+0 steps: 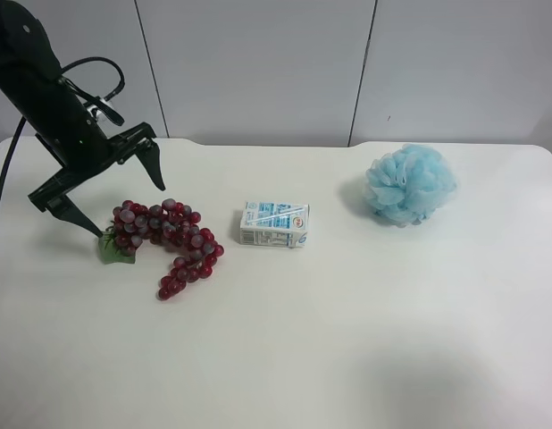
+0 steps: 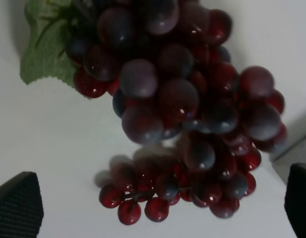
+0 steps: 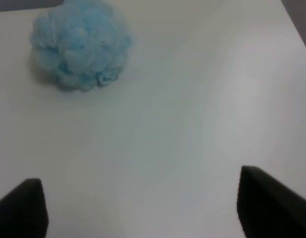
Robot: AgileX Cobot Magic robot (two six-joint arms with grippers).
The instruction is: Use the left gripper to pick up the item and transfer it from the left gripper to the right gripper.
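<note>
Exterior high view with both wrist views. The left tool (image 1: pixel 130 211) (image 2: pixel 158 203) is the all-black arm end at the exterior high view's left, with a black cable (image 1: pixel 90 63) looping from its back. Its jaws are spread wide and grip nothing. The bunch of grapes (image 1: pixel 169 234) (image 2: pixel 178 109) lies on the white bench (image 1: pixel 347 340) directly under this tool. One finger (image 1: pixel 155 170) points down at the far edge of the bunch, and the other finger (image 1: pixel 75 214) reaches the near side, just beside the green leaf (image 1: pixel 115 248) (image 2: pixel 44 49). In the left wrist view the grapes fill the space between the two fingertips, and both tips are clear of the fruit. The tail of the bunch curls back toward the near left, away from the small white-blue carton (image 1: pixel 274 223), which lies on the bench beyond the grapes and apart from them.

The right tool (image 3: pixel 145 206) appears only in its own wrist view. Its jaws are likewise wide apart, with only bare bench between the tips. The light blue bath puff (image 1: pixel 410 183) (image 3: pixel 81 44) sits ahead of this tool and off to one side, well clear of its fingers.
</note>
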